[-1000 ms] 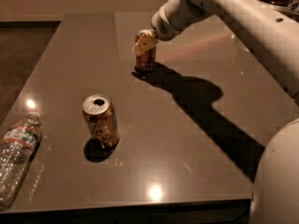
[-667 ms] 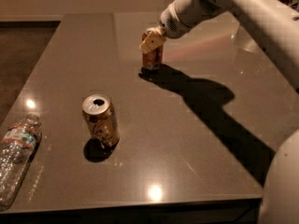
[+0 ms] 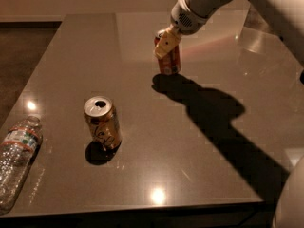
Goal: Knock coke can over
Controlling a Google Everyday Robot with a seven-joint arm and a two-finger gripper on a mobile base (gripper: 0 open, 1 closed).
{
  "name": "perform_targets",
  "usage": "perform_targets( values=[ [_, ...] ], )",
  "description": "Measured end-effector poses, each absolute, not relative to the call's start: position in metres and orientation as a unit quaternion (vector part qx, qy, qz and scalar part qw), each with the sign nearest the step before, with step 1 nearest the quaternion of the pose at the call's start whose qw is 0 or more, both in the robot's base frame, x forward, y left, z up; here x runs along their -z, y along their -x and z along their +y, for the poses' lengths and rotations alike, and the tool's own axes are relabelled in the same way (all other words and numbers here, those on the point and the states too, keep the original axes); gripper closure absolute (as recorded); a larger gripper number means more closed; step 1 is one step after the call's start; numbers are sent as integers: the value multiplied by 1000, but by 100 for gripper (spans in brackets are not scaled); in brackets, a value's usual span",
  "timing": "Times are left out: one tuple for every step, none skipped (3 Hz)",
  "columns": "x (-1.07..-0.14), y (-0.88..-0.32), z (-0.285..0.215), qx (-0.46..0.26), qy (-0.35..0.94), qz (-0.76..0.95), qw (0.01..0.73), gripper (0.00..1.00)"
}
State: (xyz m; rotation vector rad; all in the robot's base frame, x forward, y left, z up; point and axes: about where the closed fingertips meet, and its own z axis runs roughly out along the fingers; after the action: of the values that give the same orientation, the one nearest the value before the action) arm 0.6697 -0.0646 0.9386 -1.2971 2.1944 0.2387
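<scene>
Coke can (image 3: 170, 63), red-orange with a pale band near its base, is overlapped at its upper part by the pale end effector (image 3: 167, 41).
It is seen standing at the far middle of the dark grey desk (image 3: 142, 167); the end effector is shut. A gold, open-topped soda can (image 3: 102, 123) is stood nearer, and a clear plastic bottle (image 3: 16, 160) is laid at the left edge.

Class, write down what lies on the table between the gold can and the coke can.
Only bare table lies between them, as the camera view shows. The gripper is up against the coke can, near its top.
</scene>
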Motion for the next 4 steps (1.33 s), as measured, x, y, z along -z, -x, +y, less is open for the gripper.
perform_targets(
  values=[
    [-937, -650, -79, -32, 530, 817, 226, 100],
    [-933, -643, -83, -8, 554, 811, 189, 100],
    [-921, -642, -81, 13, 580, 802, 142, 84],
    [-908, -641, -78, 26, 600, 793, 104, 62]
  ],
)
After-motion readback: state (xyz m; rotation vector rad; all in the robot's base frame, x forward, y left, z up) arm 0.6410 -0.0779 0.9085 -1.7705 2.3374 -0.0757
